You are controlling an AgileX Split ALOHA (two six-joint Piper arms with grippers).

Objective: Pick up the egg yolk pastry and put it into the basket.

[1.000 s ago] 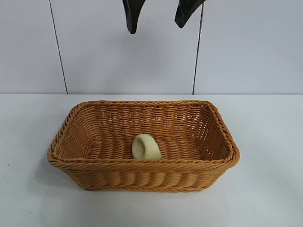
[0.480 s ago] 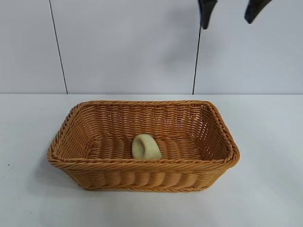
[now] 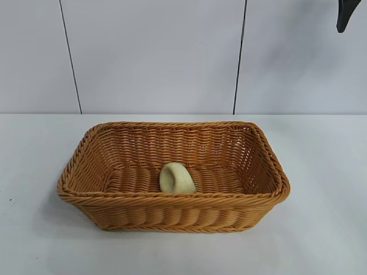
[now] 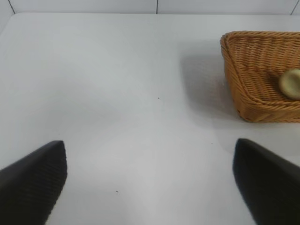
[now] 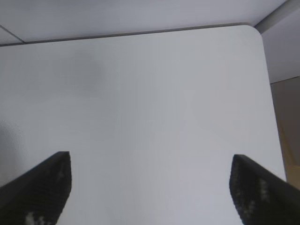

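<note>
While I watch the exterior view, the pastry (image 3: 176,178) lies inside the basket (image 3: 172,200), on the woven floor close to the near wall and about midway along it. The basket stands on the white table (image 3: 321,172), its long side toward the camera. High at the right edge, well above and to the right of the basket, I see one dark fingertip of the right gripper (image 3: 344,14) hanging in the air; the rest of it is cut off by the edge. The left arm does not show in this view.

From the left wrist, the left gripper (image 4: 150,176) hangs over bare table with its two dark fingers (image 4: 33,183) spread wide apart and nothing between them. The basket (image 4: 243,89) sits off to one side, partly cut by the edge, and the pastry (image 4: 291,83) shows as a pale lump inside it near the wall.

From the right wrist, the right gripper (image 5: 150,185) is likewise spread wide and empty, over bare table (image 5: 140,93) near a rounded corner of it.
</note>
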